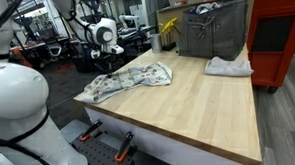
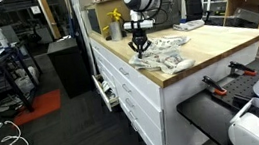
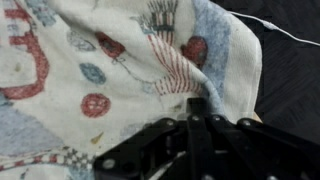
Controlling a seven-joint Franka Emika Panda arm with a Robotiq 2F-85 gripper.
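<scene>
A printed cloth (image 1: 127, 82) with red, blue and grey patterns lies crumpled near the corner of the wooden table (image 1: 196, 110). In an exterior view my gripper (image 2: 141, 49) points straight down onto the cloth (image 2: 170, 53) at its end by the table corner. In the wrist view the black fingers come in from below, pressed together at the gripper (image 3: 200, 104). A raised fold of the cloth (image 3: 100, 70) bunches up at their tips, so the jaws are shut on the fabric. The white arm (image 1: 104, 33) stands behind the table's edge.
A grey fabric bag (image 1: 212, 33) and a second, pale cloth (image 1: 228, 66) sit at the table's far end, beside a red cabinet (image 1: 280, 38). A yellow object (image 2: 114, 17) stands at the back. White drawers (image 2: 132, 92) front the table; cables (image 2: 13, 143) lie on the floor.
</scene>
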